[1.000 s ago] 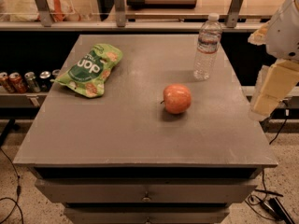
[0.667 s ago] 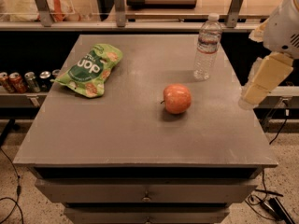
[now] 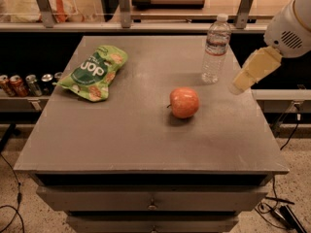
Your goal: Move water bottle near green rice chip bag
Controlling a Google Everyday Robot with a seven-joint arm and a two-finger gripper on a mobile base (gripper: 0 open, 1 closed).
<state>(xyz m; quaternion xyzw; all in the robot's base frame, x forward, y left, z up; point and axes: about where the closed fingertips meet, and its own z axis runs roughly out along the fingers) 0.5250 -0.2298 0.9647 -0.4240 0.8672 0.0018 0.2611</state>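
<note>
Grey table (image 3: 146, 144), flat-topped, with drawers (image 3: 153, 200) beneath, is recorded in the camera view, the sole view supplied. A wooden counter behind a railed glass partition is noted at the back. Drink cans (image 3: 22, 84) are ranged on a low shelf to the left, and cables (image 3: 9, 188) are seen on the speckled floor.

Item 1. Water bottle (image 3: 215, 50): clear, ribbed, white-capped. It is stood upright near the table's far right corner and is touched by nothing.

Item 2. Green rice chip bag (image 3: 95, 72): laid flat on the far left part of the table, well apart from the bottle.

Item 3. Apple (image 3: 184, 102): red-orange, placed near the middle of the table, between the other two items and nearer the front than either.

Item 4. Gripper (image 3: 239, 84): tan, carried on a white arm entering from the upper right. It is held above the table's right edge, just to the right of the bottle and apart from it, with its tip angled down and to the left. Whether it is open or shut cannot be told. Nothing is seen held in it.

Step in hand, as judged: the approach to the bottle. No grasp has yet been made, and the carry is wholly outstanding.

Next move, as judged: the gripper is to be brought leftward to the bottle's ribbed body and closed around it squarely, since so tall and narrow a bottle could be tipped by a glancing contact. The bottle is then to be lifted, carried across behind the apple, and set upright beside the bag rather than upon it.
</note>
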